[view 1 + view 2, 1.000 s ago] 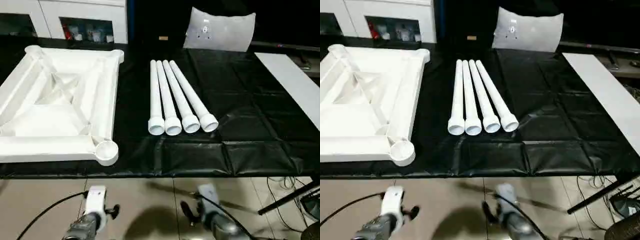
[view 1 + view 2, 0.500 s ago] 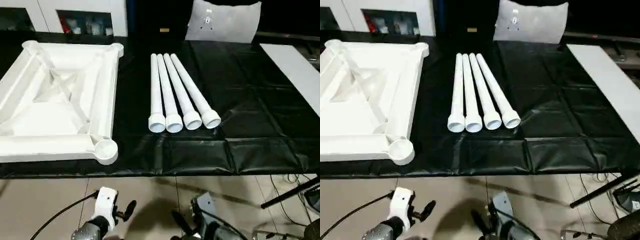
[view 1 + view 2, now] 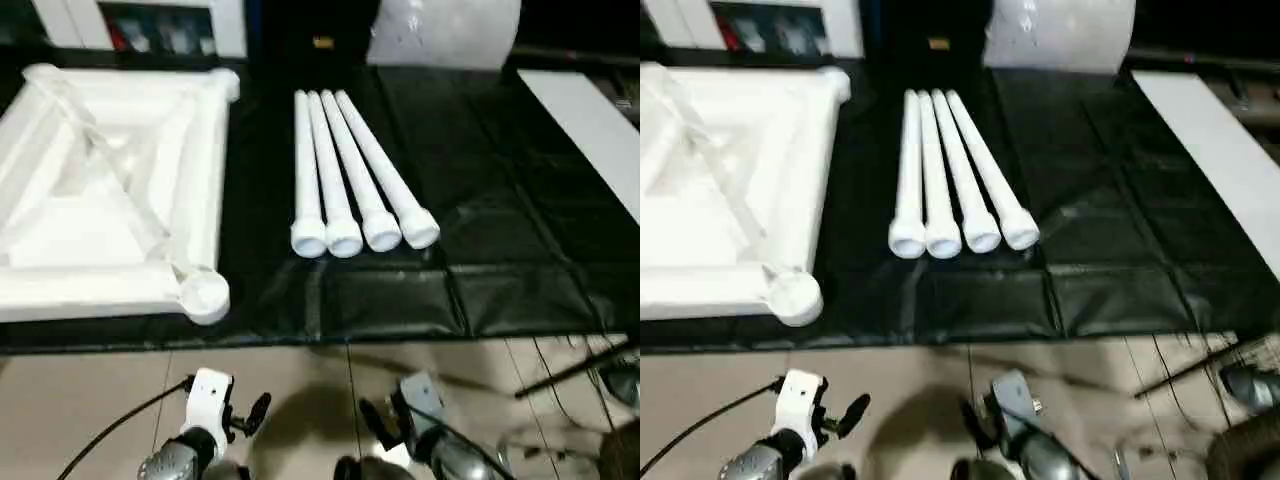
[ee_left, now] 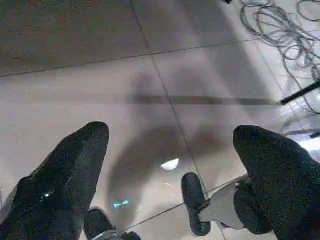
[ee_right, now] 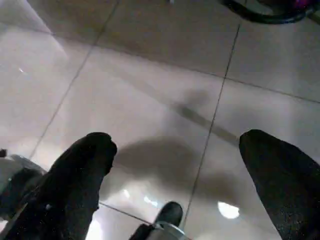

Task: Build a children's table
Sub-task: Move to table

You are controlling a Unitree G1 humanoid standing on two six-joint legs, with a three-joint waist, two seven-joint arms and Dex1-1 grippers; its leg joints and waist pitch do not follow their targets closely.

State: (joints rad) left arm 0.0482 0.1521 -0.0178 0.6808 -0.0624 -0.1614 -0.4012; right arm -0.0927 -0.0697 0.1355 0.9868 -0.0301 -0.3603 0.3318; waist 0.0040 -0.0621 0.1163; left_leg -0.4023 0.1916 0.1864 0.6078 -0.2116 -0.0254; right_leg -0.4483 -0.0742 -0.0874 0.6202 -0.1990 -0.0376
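Starting: nothing assembled yet.
Top (image 3: 110,190): ribbed side up, left on the black sheet (image 3: 500,250).
Legs (image 3: 350,180): four side by side, just right of it.
Left gripper (image 3: 240,420): fingers apart, empty, low over floor.
Right gripper (image 3: 385,425): likewise.
Advice: take one leg, seat it upright in the near socket (image 3: 203,293).

We're looking at what reads as a robotics lab or test room — not a home. The worktop (image 3: 500,300) wears a creased black plastic sheet (image 3: 480,180), laid down as a staging surface. Beneath it we see a pale tiled floor (image 4: 100,60) with loose grey cables (image 4: 280,30) coiled across it. At the back stands a white cabinet (image 3: 225,20) with small items on its shelves — storage, plainly.
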